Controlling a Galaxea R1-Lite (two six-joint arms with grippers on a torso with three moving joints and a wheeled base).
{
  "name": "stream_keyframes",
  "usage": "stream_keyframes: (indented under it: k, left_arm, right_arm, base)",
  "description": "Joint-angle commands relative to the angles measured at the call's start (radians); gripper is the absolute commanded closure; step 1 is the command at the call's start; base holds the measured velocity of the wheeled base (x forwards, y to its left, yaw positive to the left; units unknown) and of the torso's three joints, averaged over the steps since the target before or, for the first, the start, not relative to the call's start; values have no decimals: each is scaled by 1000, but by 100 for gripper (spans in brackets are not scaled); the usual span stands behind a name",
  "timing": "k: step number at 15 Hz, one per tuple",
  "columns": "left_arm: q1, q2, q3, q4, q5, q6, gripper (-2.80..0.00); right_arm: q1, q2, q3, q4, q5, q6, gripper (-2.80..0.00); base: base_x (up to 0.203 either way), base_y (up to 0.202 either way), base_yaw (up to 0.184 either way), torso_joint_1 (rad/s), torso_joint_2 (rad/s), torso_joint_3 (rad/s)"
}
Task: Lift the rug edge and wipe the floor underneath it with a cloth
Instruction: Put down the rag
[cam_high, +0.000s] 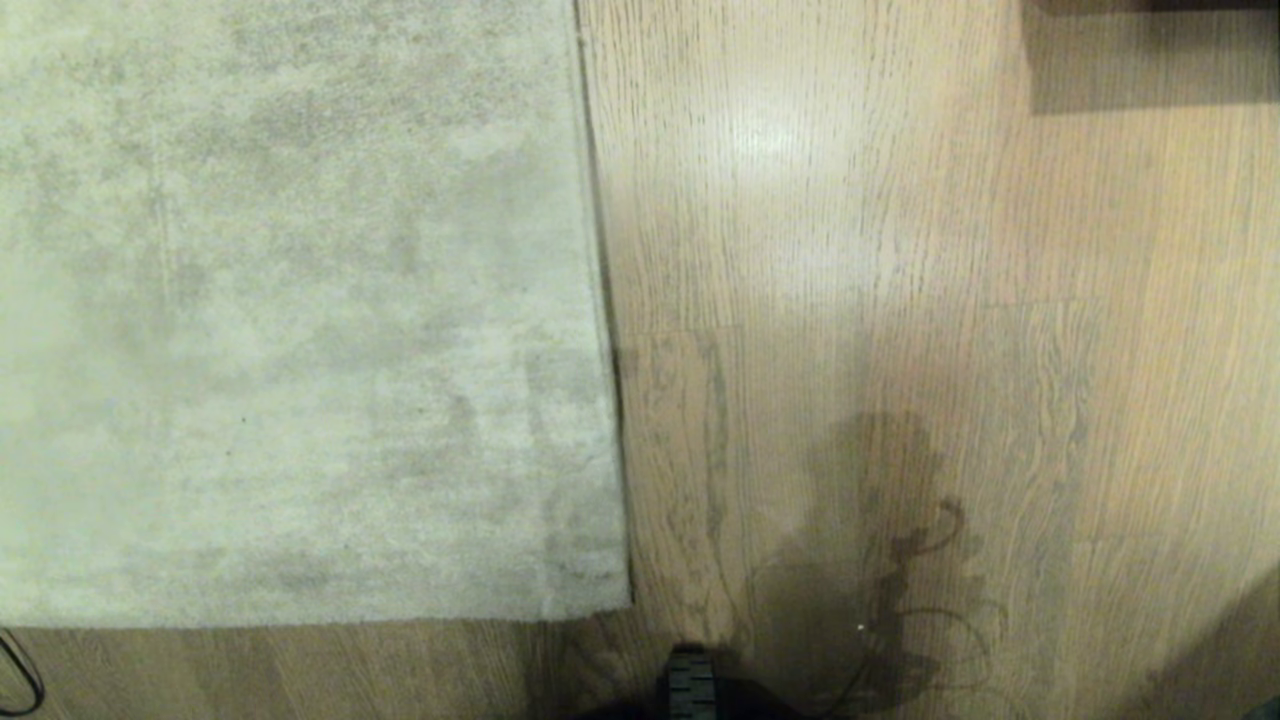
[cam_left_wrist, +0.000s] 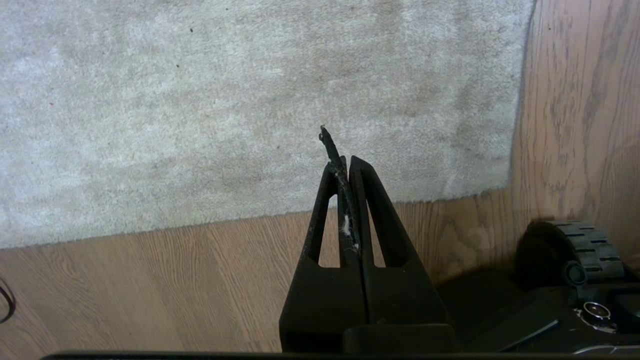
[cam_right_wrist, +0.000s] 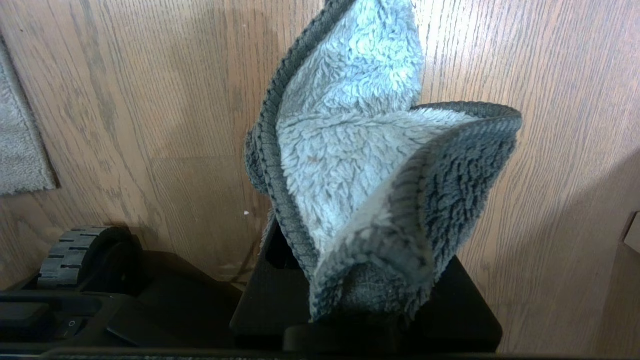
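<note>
My right gripper (cam_right_wrist: 365, 300) is squeezing the fluffy grey cloth (cam_right_wrist: 370, 170), which sticks up out of it over the bare wood floor (cam_high: 900, 300). My left gripper (cam_left_wrist: 345, 170) is pinched tight with nothing in it, hanging over the near rug edge (cam_left_wrist: 250, 217). The rug (cam_high: 300, 300) lies flat on my left, its corner (cam_high: 625, 600) near my wheel (cam_high: 692, 685).

The rug (cam_high: 300, 300) lies flat on the floor (cam_high: 900, 300), filling the left and far side of the head view, its corner (cam_high: 625, 600) near the robot's wheel (cam_high: 692, 685) (which sits at the near middle). Bare floor runs to the right of the rug edge (cam_high: 600, 300) and in a strip before it. The cloth (cam_right_wrist: 370, 190) hangs over floor right of the rug.
</note>
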Motion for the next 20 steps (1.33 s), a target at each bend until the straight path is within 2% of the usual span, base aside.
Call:
stream_keyframes:
  k: [1, 20]
  left_arm:
    - [0, 0, 0, 0, 0, 2, 0]
    - [0, 0, 0, 0, 1, 2, 0]
  right_arm:
    - [0, 1, 0, -1, 0, -1, 0]
    - [0, 1, 0, -1, 0, -1, 0]
  base:
    - [0, 0, 0, 0, 0, 0]
    - [0, 0, 0, 0, 0, 0]
